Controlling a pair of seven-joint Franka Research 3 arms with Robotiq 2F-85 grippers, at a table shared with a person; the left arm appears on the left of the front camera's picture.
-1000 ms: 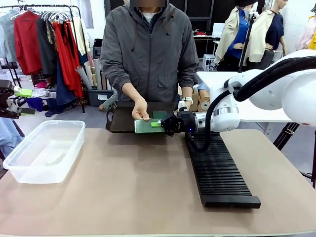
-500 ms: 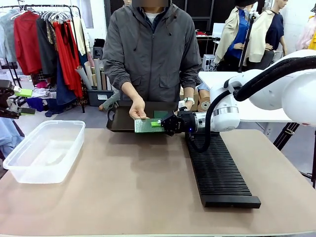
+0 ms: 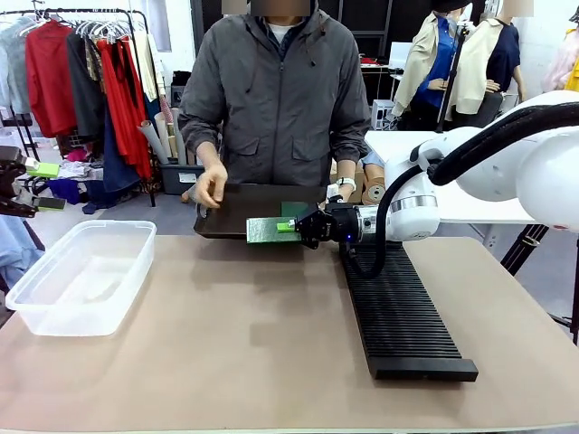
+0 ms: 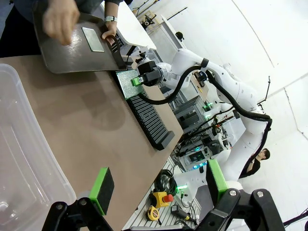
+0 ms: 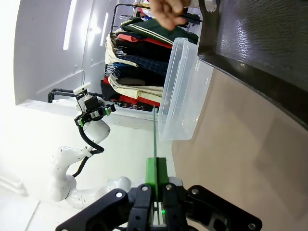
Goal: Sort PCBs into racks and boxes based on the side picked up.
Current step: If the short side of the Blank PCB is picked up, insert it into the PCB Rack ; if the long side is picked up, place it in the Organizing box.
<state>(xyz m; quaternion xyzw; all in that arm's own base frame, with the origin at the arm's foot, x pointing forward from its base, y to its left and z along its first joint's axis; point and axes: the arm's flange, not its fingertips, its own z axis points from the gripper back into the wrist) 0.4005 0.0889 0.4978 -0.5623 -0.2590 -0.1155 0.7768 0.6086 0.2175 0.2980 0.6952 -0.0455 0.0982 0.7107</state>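
Note:
A green PCB [image 3: 264, 231] is held flat just above the table's far edge, with my right gripper [image 3: 288, 227] shut on its right end. In the right wrist view that PCB [image 5: 154, 137] shows edge-on as a thin green line between the closed pads of my right gripper [image 5: 156, 169]. A second PCB [image 3: 292, 209] lies on the flat black tray [image 3: 235, 217] that the person holds. The black ribbed rack [image 3: 403, 312] lies at the right, the clear box [image 3: 81, 276] at the left. My left gripper [image 4: 159, 185] hangs open and empty above the box's [image 4: 19, 159] near side.
One of the person's hands [image 3: 211, 185] hovers above the tray's left end, and the other [image 3: 340, 191] grips its right side. Bare brown tabletop [image 3: 235, 344] lies between box and rack. Clothes racks stand behind the table at the left.
The person's hand has let go of the PCB's left end and lifted up and to the left. My right gripper and the PCB have stayed in place.

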